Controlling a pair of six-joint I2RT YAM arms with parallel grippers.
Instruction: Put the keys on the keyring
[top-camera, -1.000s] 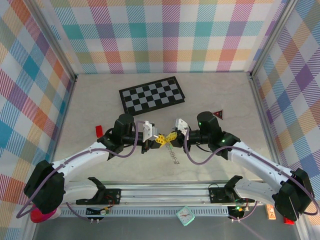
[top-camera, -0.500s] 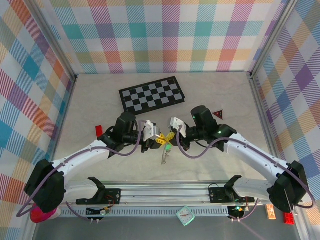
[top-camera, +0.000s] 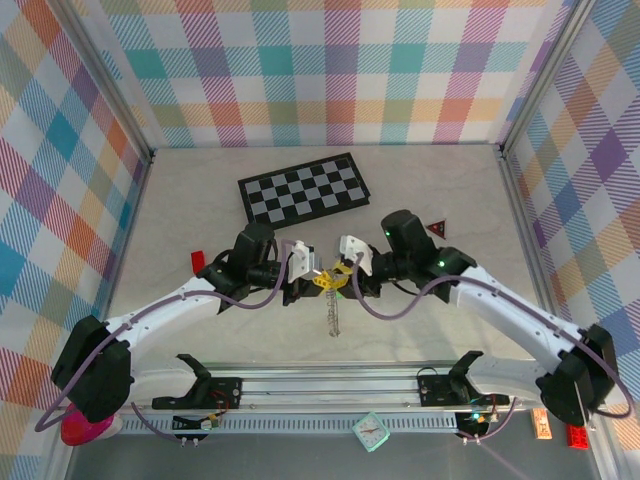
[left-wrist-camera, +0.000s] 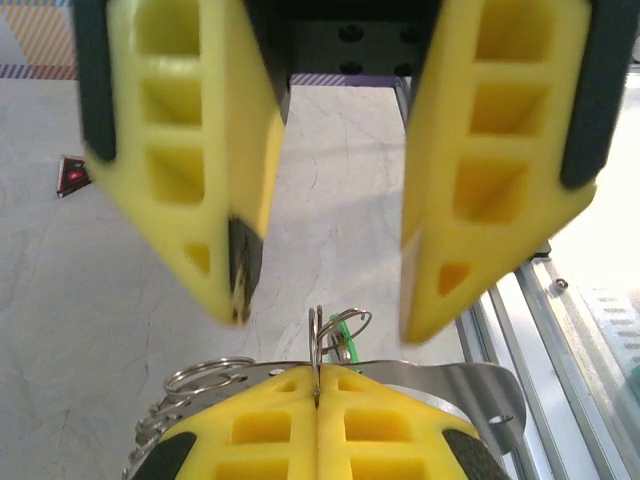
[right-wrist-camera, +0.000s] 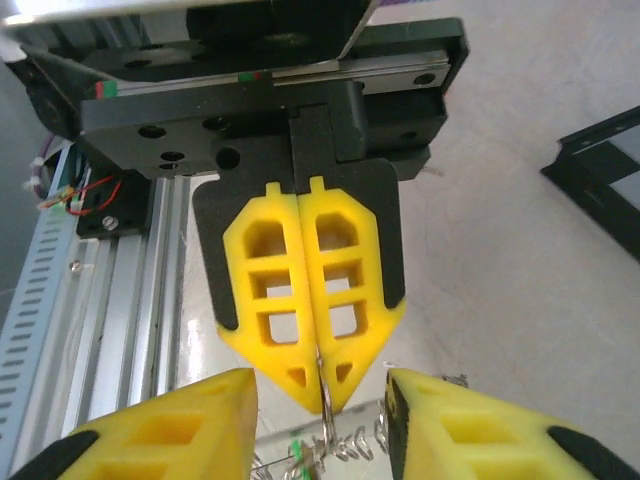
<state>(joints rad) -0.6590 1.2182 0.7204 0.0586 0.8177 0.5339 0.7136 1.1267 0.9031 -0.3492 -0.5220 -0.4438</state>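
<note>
Nearest the arm bases, the keyring dangles its row of small silver wire coils below the left gripper, which is clenched on the wire loop. Facing it, the right gripper has just let go, and its fingers, pinched together a moment ago, now stand apart on either side of the loop. The green key looks threaded onto the wire, though that is hard to confirm. If so, this key is probably done. Farther back lies the chessboard.
</note>
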